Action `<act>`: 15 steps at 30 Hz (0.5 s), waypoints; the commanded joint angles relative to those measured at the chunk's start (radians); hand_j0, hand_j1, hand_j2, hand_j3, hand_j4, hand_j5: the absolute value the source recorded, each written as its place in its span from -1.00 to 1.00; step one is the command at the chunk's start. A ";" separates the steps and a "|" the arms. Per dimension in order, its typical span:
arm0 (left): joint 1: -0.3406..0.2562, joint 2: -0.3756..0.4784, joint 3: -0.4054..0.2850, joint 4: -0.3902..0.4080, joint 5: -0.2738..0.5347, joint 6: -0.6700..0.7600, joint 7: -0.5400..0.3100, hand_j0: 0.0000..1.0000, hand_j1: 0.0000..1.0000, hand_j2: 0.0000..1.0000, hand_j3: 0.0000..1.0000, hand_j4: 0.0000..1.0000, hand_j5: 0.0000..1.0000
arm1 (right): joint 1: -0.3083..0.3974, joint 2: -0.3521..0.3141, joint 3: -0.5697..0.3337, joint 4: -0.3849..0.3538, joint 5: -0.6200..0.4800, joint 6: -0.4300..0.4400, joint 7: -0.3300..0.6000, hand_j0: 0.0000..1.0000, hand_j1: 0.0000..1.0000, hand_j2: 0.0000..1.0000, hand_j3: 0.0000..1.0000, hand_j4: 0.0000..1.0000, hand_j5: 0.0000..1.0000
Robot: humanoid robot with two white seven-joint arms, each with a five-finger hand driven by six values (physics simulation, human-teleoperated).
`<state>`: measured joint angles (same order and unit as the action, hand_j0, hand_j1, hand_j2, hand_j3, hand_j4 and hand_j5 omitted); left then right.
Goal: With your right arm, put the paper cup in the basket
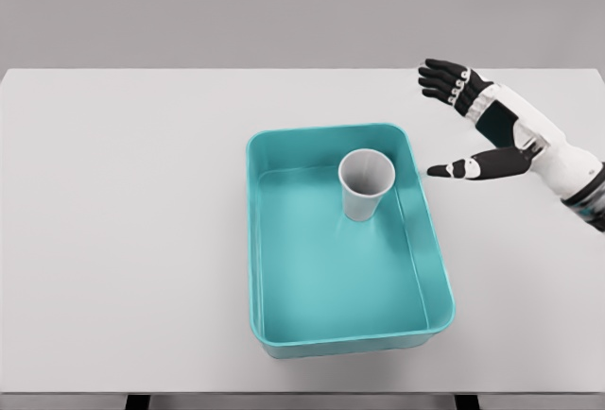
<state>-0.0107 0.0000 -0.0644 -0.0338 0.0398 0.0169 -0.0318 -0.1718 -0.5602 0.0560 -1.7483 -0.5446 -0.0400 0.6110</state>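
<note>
One paper cup (366, 184) stands upright inside the single teal basket (274, 334), near its far right wall. The right hand (473, 127) hangs beside the basket, fingers spread, holding nothing. Bare worktop (123, 240) lies all round.

Only one arm in view: right arm, white, comes in from the right edge at mid-height, angled up and to the left. Right robot hand (477, 127) is open w/ nothing in it. Black fingers (442, 77) spread, pointing left toward pic's upper area; thumb (463, 168) sticks out separately lower down, also pointing left. Palm faces left. Left arm not visible.
</note>
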 commanded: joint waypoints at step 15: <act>0.000 0.000 0.000 0.000 0.003 0.000 0.000 1.00 1.00 1.00 1.00 1.00 1.00 | 0.005 -0.067 -0.005 0.000 -0.025 0.000 0.000 0.98 0.98 0.98 0.98 0.98 0.98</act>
<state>-0.0107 0.0000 -0.0645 -0.0338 0.0413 0.0165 -0.0318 -0.1641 -0.6264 0.0498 -1.7483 -0.5624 -0.0394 0.6111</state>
